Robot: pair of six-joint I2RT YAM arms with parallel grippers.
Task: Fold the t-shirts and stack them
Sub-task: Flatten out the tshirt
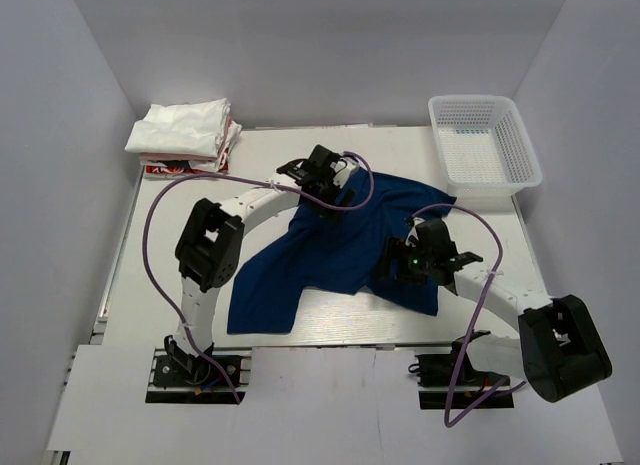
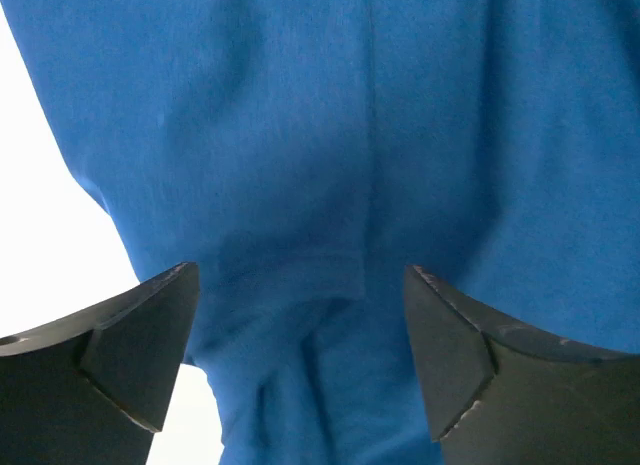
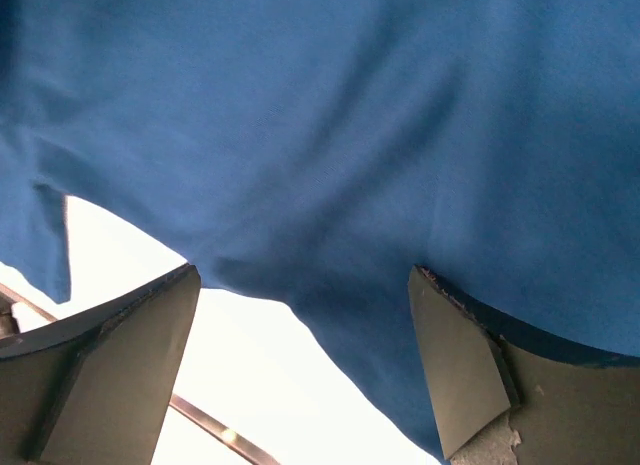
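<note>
Folded white cloth t-shirts (image 1: 180,130) sit stacked at far-left bench (image 1: 340,320) corner; large navy blue cloth t-shirt (image 1: 330,250) lies crumpled, unfolded, both arms' jaws wide open over it, empty.

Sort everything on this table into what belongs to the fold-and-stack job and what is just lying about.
Belongs to the job:
navy blue t-shirt, lying crumpled in the middle
folded white t-shirts, stacked at the far left corner
red-printed t-shirt, at the bottom of that stack

Just lying about:
white mesh basket, empty, at the far right corner
</note>
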